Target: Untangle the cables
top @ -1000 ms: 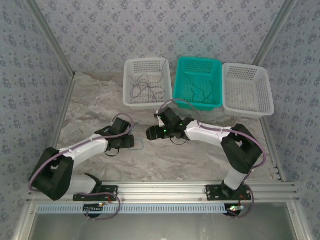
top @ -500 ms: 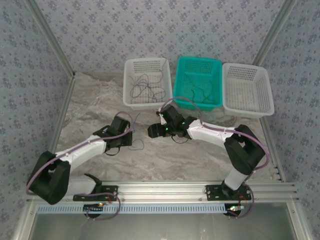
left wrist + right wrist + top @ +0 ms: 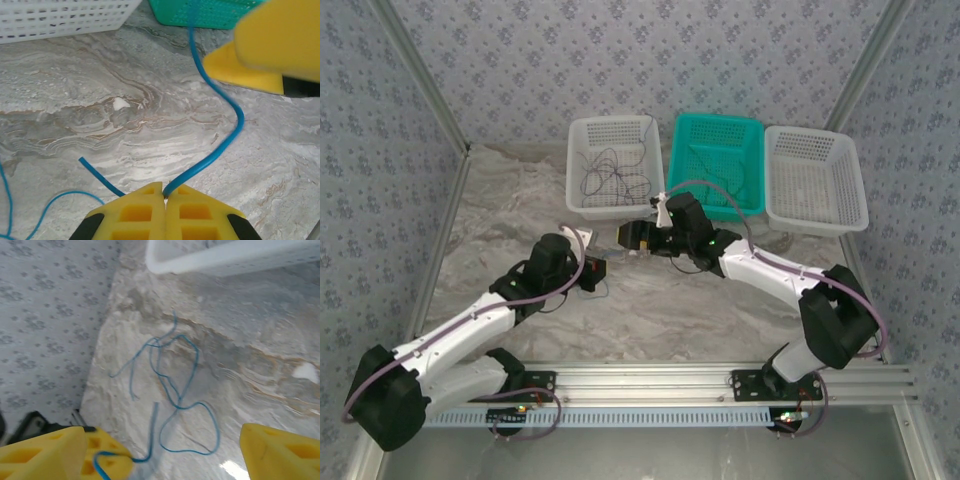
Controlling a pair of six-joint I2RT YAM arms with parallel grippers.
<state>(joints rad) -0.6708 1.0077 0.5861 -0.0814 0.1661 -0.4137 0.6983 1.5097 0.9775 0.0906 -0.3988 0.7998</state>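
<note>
Left gripper (image 3: 164,196) clamped the blue cable (image 3: 235,125) (likely light and limp; best pinched near a free end); right gripper (image 3: 160,455) stood wide, empty.

Blue cable (image 3: 241,120), teal basket (image 3: 717,119), marbled grey table (image 3: 650,310)

A grey-white marble-patterned tabletop (image 3: 510,210) carries, along its far edge, a white perforated plastic basket (image 3: 615,208), a teal perforated plastic basket (image 3: 718,119) and a second white basket (image 3: 817,222). Thin blue cables (image 3: 177,390) lie looped before them.
</note>
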